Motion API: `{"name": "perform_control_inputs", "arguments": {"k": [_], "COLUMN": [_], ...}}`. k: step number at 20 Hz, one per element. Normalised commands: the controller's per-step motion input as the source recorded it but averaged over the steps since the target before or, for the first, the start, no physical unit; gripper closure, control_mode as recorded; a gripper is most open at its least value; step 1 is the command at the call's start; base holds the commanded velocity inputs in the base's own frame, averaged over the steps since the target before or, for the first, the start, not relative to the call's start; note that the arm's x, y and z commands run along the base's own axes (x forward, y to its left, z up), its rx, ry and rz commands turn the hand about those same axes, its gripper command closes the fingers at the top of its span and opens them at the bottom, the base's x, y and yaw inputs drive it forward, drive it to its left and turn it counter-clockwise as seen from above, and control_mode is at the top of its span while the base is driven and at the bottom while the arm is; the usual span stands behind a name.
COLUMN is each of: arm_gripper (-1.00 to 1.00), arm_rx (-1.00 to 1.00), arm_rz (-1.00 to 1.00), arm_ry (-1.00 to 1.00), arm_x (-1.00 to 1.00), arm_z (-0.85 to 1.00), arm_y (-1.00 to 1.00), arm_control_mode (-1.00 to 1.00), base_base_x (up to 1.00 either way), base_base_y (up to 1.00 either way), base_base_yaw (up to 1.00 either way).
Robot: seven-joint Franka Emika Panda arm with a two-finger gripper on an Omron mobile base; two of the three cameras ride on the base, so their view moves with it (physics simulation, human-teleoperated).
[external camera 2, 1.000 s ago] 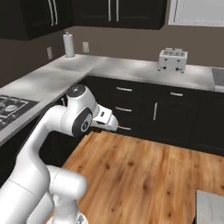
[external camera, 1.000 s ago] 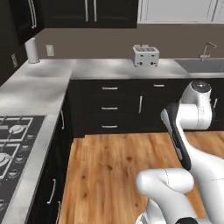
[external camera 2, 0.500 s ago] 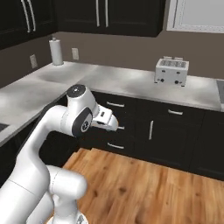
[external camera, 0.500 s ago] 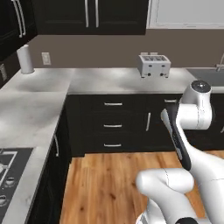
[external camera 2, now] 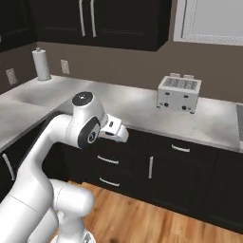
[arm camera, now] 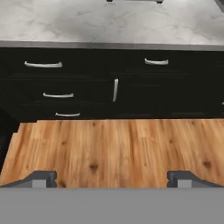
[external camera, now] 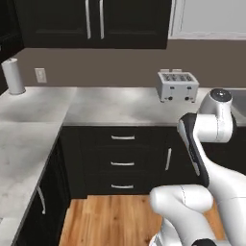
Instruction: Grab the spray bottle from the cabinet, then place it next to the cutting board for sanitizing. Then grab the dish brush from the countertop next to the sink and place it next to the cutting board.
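The tall, nearly black wooden cabinet (external camera: 96,21) with slim silver bar handles is seen closed at the far wall, so the spray bottle is judged hidden inside. The long light-grey stone surface (external camera: 115,103) carries a silver toaster (external camera: 178,85). The hand (arm camera: 112,178) is held empty, fingers spread wide, over the wooden floor (arm camera: 113,148). Approach appears underway; a door handle is needed next.

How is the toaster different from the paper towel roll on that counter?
The toaster is a boxy silver appliance, wider than tall; the paper towel roll is a plain white upright cylinder, taller than wide. The toaster sits further right under the white-framed cabinet; the roll stands in the left corner beside a wall outlet. Both rest on the grey countertop.
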Motion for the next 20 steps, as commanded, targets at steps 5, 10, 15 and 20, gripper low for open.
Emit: {"name": "perform_control_inputs", "arguments": {"k": [5, 10, 15, 20], "arm_gripper": [-1.0, -1.0, -1.0, -1.0], "arm_rx": [0.0, 0.0, 0.0, 0.0], "arm_rz": [0.0, 0.0, 0.0, 0.0], "arm_ry": [0.0, 0.0, 0.0, 0.0], "arm_x": [0.0, 0.0, 0.0, 0.0], "arm_z": [0.0, 0.0, 0.0, 0.0], "arm_y": [0.0, 0.0, 0.0, 0.0], "arm_control_mode": [1.0, 1.0, 1.0, 1.0], "base_base_x": [0.92, 0.31, 0.0, 0.0], "base_base_y": [-0.96, -1.0, -1.0, -1.0], "base_base_yaw": [0.15, 0.07, 0.0, -0.06]}}
